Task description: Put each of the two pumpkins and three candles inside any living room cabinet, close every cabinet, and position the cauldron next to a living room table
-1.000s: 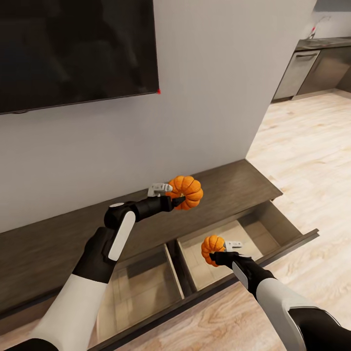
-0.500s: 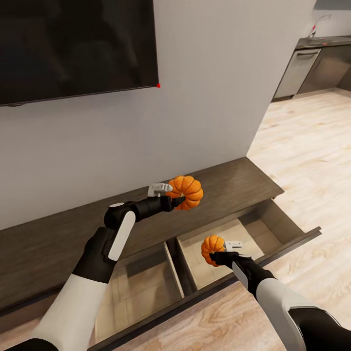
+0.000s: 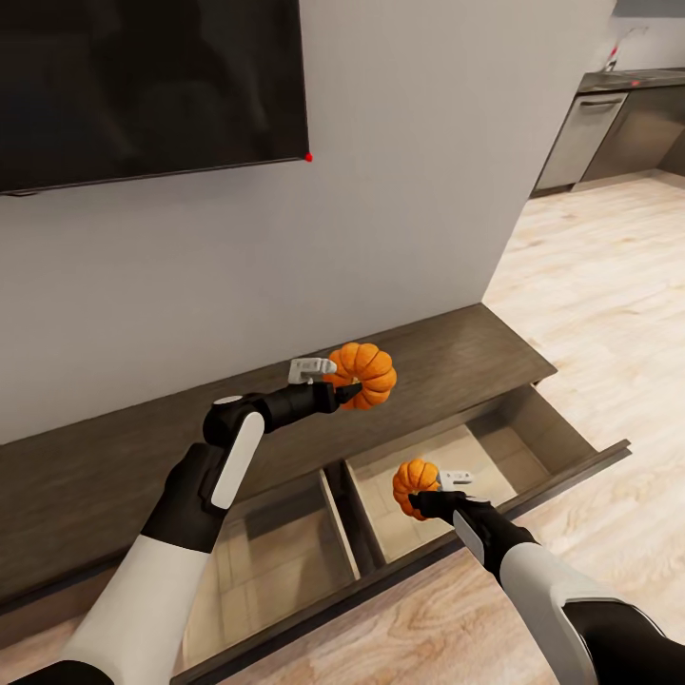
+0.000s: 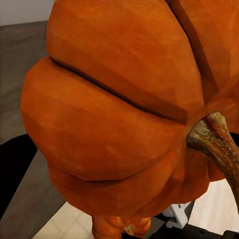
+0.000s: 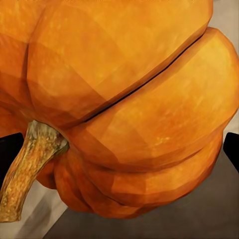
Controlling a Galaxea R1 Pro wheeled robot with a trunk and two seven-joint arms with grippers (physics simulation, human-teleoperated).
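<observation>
The long, low dark-brown wooden cabinet (image 3: 114,476) runs along the foot of the pale grey wall (image 3: 400,190), and everything here sits in relation to it. Above its left part hangs a flat black wall-mounted TV (image 3: 143,86). The cabinet's wide pull-out drawer (image 3: 533,480), lined in pale wood, stands open toward the robot, split by a thin divider into a left compartment and a right one. Over the cabinet's top surface, above the back of the drawer, the left gripper (image 3: 335,379) is clamped on a bright-orange ribbed round pumpkin (image 3: 362,375), held clear of the wood; in the left wrist view this pumpkin (image 4: 119,99) looms close with its gnarled brown stem to one side, the cabinet top behind it and the second pumpkin far below. Further right and nearer the robot, the right gripper (image 3: 440,491) is closed on a second, smaller-looking bright-orange ribbed pumpkin (image 3: 415,485), held above the right compartment of the open drawer, near its front edge; whether it touches the drawer floor cannot be told. In the right wrist view that pumpkin (image 5: 129,99) shows its tan stem. Right of the cabinet's end, light wood-plank floor (image 3: 599,314) stretches away to a grey kitchen counter with steel-fronted units (image 3: 609,124).
</observation>
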